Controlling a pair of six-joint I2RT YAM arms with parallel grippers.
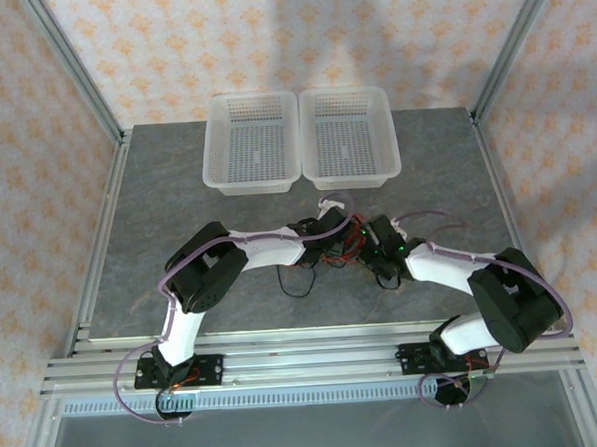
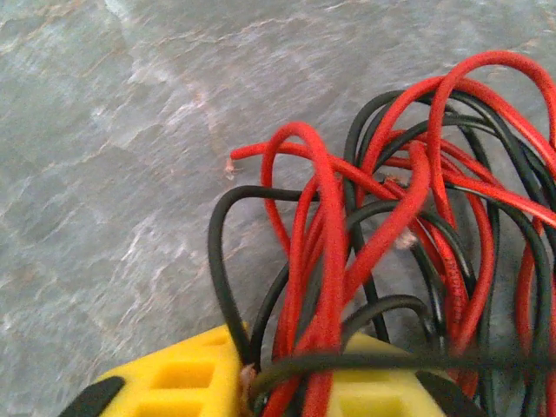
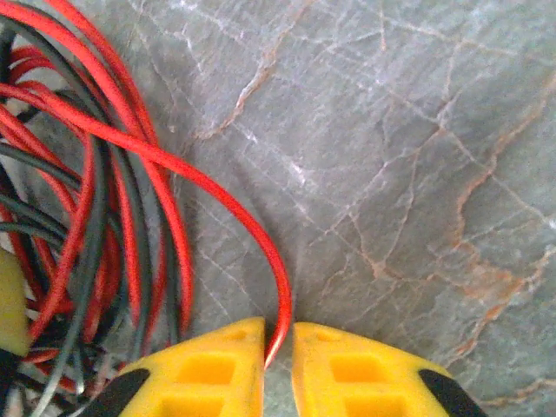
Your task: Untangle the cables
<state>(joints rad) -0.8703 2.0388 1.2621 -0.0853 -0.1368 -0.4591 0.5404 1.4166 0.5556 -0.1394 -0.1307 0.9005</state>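
Grey marbled table (image 1: 157, 191), patterned walls (image 1: 369, 40), left jaws clamped on cables (image 2: 323, 261), right jaws closing on red cable (image 3: 217, 188)

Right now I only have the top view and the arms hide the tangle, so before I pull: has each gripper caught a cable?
Observer: The right gripper has its fingers closing on a single red cable.
Operator: And the left?
Observer: The left gripper pinches several cables at once, red and black together.
Operator: Any loose end showing?
Observer: One red end lies free on the table, left of the bundle in the left wrist view.
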